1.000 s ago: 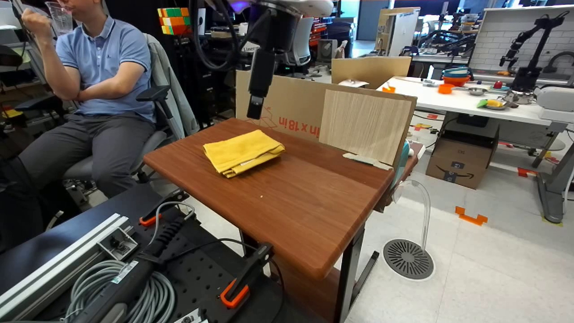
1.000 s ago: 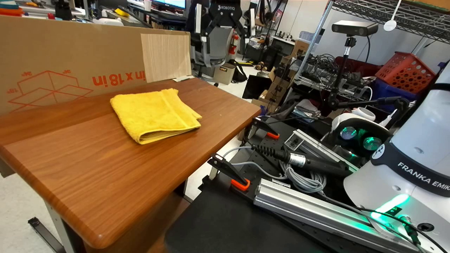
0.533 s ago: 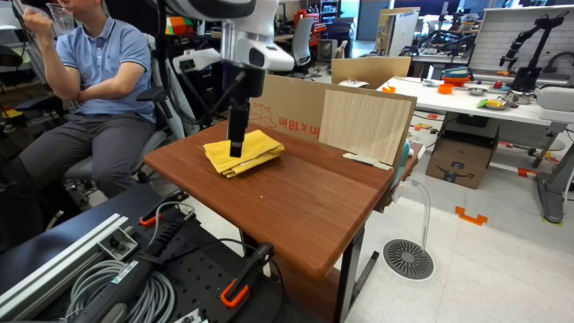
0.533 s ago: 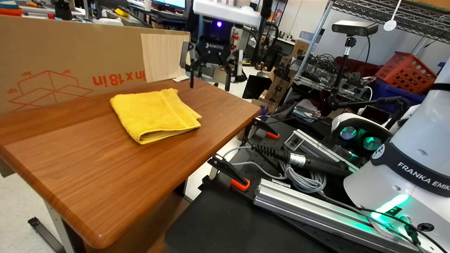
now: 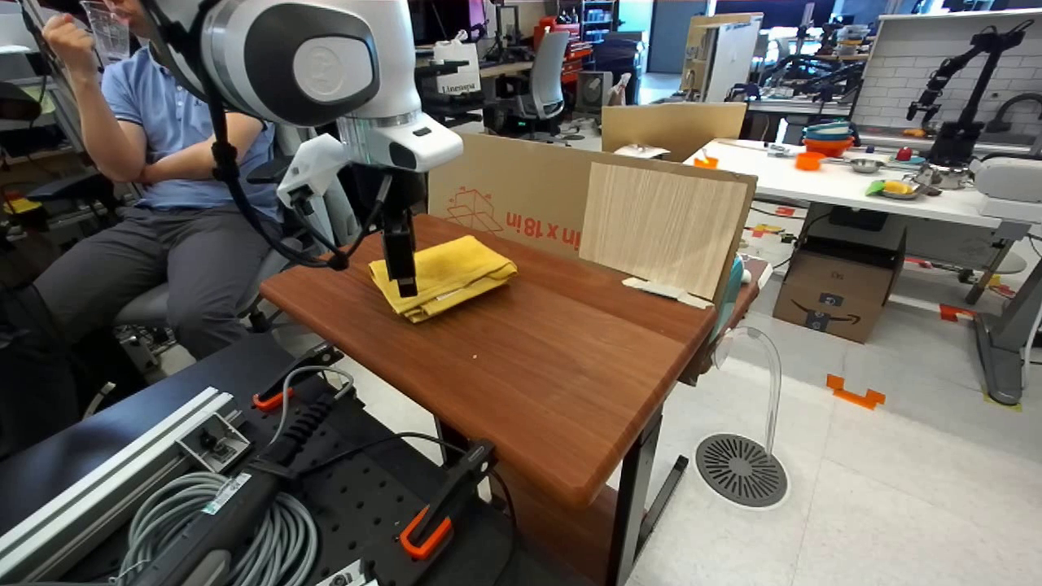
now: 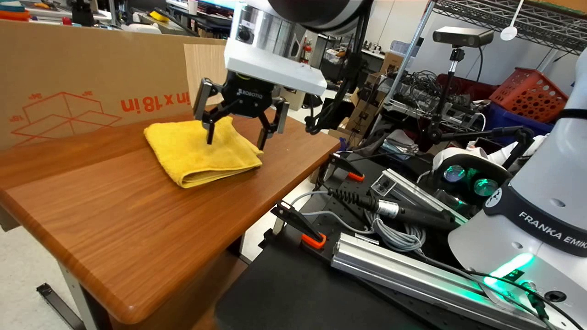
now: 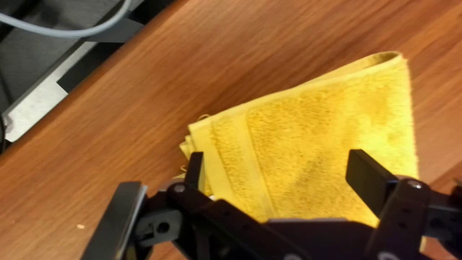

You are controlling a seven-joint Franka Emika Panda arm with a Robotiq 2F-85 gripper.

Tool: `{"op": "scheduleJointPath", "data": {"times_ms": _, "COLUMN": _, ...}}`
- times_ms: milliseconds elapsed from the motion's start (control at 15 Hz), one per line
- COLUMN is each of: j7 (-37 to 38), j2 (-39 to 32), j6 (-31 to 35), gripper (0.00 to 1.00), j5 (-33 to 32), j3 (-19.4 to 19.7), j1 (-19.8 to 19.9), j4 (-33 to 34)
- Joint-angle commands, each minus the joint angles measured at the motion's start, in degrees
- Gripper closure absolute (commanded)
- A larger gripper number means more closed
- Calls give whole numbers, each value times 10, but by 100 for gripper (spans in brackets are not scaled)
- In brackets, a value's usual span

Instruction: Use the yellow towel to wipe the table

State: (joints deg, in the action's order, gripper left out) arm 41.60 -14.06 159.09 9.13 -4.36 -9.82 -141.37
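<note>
The yellow towel (image 5: 464, 264) lies folded and flat on the reddish-brown table (image 5: 553, 374). It also shows in an exterior view (image 6: 183, 146) and in the wrist view (image 7: 317, 119). My gripper (image 6: 235, 140) is open and empty, pointing down just above the towel's striped, layered edge. In the wrist view my gripper (image 7: 279, 169) has its jaws wide apart, with towel visible between them. One finger overlaps the layered edge, and the other is over the towel's middle. Whether the fingertips touch the cloth I cannot tell. The gripper body hides the towel's near corner.
A cardboard sheet (image 6: 91, 82) with red print stands along the table's far edge, with a wood-grain panel (image 5: 659, 220) on it. A black board (image 5: 358, 456) with clamps, cables and an aluminium bar adjoins the near side. A person (image 5: 171, 187) sits beside the table.
My open gripper has come down from high above the table's far side and moved across to over the towel, turning clearly. The towel has not moved.
</note>
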Motion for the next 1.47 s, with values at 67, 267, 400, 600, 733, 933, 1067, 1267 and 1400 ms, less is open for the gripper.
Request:
{"op": "scheduleJointPath", "data": {"times_ms": 67, "j7": -1, "j2": 26, "j6": 39, "gripper": 0, "j5": 42, "j3": -21, "j1": -10, "j4": 3}}
{"op": "scheduleJointPath", "data": {"times_ms": 267, "j7": 34, "j2": -12, "j6": 33, "gripper": 0, "j5": 20, "j3": -1, "j1": -18, "j4": 40}}
{"op": "scheduleJointPath", "data": {"times_ms": 400, "j7": 65, "j2": -39, "j6": 24, "gripper": 0, "j5": 4, "j3": 15, "j1": -25, "j4": 64}}
{"op": "scheduleJointPath", "data": {"times_ms": 600, "j7": 115, "j2": -92, "j6": -21, "gripper": 0, "j5": -13, "j3": 37, "j1": -44, "j4": 120}}
{"op": "scheduleJointPath", "data": {"times_ms": 733, "j7": 144, "j2": -125, "j6": -52, "gripper": 0, "j5": -16, "j3": 44, "j1": -57, "j4": 156}}
{"op": "scheduleJointPath", "data": {"times_ms": 933, "j7": 167, "j2": -161, "j6": -100, "gripper": 0, "j5": -8, "j3": 41, "j1": -59, "j4": 201}}
{"op": "scheduleJointPath", "data": {"times_ms": 1067, "j7": 170, "j2": -177, "j6": -138, "gripper": 0, "j5": 5, "j3": 33, "j1": -47, "j4": 226}}
{"op": "scheduleJointPath", "data": {"times_ms": 1267, "j7": 172, "j2": -190, "j6": -194, "gripper": 0, "j5": 16, "j3": 24, "j1": -37, "j4": 254}}
{"op": "scheduleJointPath", "data": {"times_ms": 1400, "j7": 178, "j2": -204, "j6": -232, "gripper": 0, "j5": 17, "j3": 23, "j1": -39, "j4": 278}}
